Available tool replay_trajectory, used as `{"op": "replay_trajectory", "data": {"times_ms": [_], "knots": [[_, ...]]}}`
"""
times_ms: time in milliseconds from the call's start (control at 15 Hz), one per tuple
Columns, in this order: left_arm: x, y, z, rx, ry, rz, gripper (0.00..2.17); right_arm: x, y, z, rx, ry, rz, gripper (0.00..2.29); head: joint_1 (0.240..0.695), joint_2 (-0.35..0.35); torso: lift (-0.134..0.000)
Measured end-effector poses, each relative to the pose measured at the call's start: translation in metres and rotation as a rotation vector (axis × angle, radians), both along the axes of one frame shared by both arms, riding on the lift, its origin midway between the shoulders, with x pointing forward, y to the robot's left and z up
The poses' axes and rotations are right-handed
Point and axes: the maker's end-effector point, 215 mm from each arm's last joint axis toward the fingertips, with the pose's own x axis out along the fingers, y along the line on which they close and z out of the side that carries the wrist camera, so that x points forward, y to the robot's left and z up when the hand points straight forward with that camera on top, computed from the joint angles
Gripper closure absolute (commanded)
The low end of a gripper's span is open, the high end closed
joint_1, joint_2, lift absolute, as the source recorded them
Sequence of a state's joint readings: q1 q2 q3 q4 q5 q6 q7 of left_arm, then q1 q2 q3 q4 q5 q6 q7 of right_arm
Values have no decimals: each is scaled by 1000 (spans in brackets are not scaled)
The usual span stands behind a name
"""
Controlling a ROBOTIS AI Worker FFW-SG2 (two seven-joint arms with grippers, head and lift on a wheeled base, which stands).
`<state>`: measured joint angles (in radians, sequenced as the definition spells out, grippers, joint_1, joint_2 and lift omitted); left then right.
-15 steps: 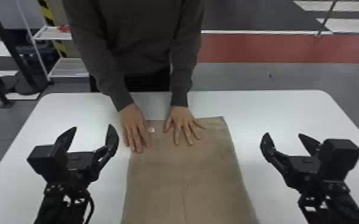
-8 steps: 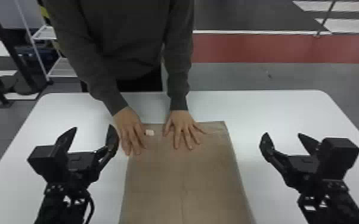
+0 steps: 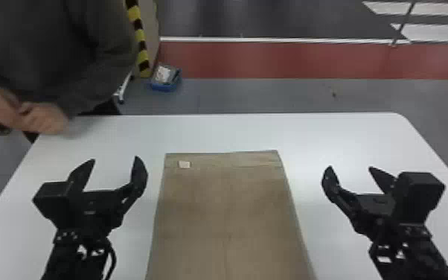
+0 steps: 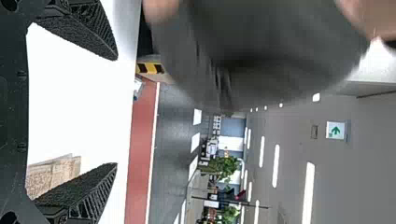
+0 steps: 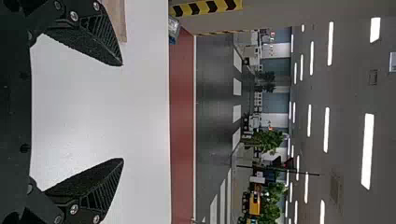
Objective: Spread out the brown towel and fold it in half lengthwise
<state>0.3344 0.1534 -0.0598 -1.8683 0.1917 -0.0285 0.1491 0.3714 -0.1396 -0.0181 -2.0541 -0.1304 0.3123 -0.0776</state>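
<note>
Person's hands (image 3: 44, 118) moved off brown towel (image 3: 223, 208); pale label (image 3: 184, 164) near far-left corner.

Large indoor workshop or lab hall around me, I judge: red floor band (image 3: 271, 61), yellow-and-black hazard stripes (image 3: 141, 36), rows of ceiling lights (image 5: 367, 151), green arrow sign (image 4: 335, 130).

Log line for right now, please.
towel: flat on table, not folded lengthwise | left gripper: open, left of towel, empty | right gripper: open, right of towel, empty
</note>
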Motion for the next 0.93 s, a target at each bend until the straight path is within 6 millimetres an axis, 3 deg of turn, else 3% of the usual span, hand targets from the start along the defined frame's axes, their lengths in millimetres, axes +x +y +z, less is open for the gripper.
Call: {"op": "replay_trajectory", "data": {"times_ms": [933], "knots": [[2, -3, -1, -22, -4, -23, 76, -2, 0, -5, 1, 9, 3, 167, 695, -18, -125]]}}
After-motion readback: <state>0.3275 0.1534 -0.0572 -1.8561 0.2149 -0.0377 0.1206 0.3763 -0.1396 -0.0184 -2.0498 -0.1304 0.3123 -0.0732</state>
